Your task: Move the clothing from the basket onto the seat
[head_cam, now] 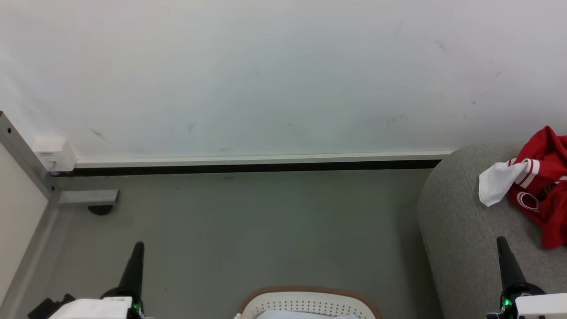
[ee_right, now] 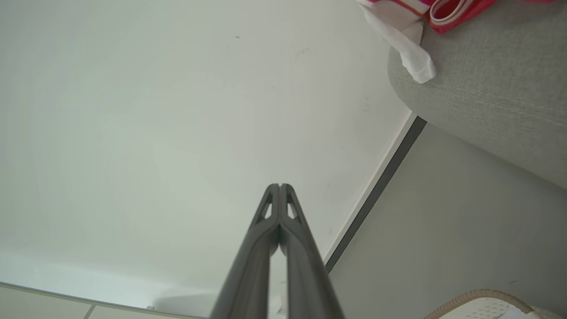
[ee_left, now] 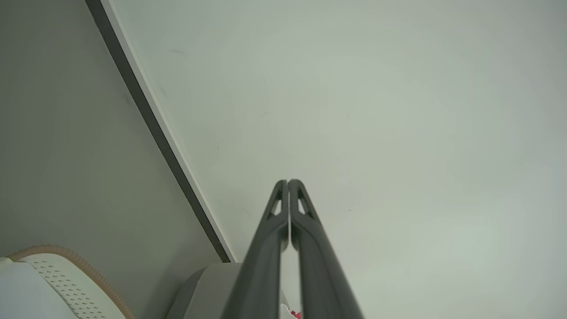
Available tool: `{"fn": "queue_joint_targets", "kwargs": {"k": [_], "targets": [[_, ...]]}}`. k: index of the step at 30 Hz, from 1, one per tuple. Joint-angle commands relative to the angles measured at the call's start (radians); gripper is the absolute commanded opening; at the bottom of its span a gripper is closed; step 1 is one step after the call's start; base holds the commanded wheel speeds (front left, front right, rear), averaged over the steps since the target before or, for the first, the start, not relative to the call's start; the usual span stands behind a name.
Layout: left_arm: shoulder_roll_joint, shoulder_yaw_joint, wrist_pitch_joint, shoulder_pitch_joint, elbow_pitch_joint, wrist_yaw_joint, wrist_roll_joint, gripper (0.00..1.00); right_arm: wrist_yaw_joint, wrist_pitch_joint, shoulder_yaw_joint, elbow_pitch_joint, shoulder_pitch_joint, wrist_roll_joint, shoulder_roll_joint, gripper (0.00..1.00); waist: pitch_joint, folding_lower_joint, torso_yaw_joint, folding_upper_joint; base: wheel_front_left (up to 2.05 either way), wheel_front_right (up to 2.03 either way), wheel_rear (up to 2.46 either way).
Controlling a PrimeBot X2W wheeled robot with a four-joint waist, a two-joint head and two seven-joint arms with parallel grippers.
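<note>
No readable text, number or brand. On clothing (head_cam: pixel 548 153) at right edge of frame: looped white trim, not a logo (head_cam: pixel 527 201).

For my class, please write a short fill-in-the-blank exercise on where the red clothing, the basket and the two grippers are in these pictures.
1. The red clothing lies on the grey ____.
2. The left gripper and the right gripper are both ____, holding nothing.
3. In the head view the white basket stands on the ____, between the two grippers.
Missing words: seat; shut; floor.
</note>
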Motion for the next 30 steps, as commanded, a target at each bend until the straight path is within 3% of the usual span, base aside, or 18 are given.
{"fn": "queue_joint_targets", "kwargs": {"k": [1,30], "targets": [[0.002,0.007,0.010,-0.016,-0.008,0.002,-0.026,0.00,-0.002,0.005,-0.006,0.001,-0.020,0.028,-0.012,0.00,0.000,0.0000,0.001,0.0000,0.00,0.00,0.00],[-0.005,0.025,0.063,-0.037,-0.006,0.007,-0.215,0.00,-0.002,0.036,-0.015,0.008,-0.035,0.242,-0.033,0.00,0.008,0.0000,0.010,0.0000,0.00,0.00,0.00]]}}
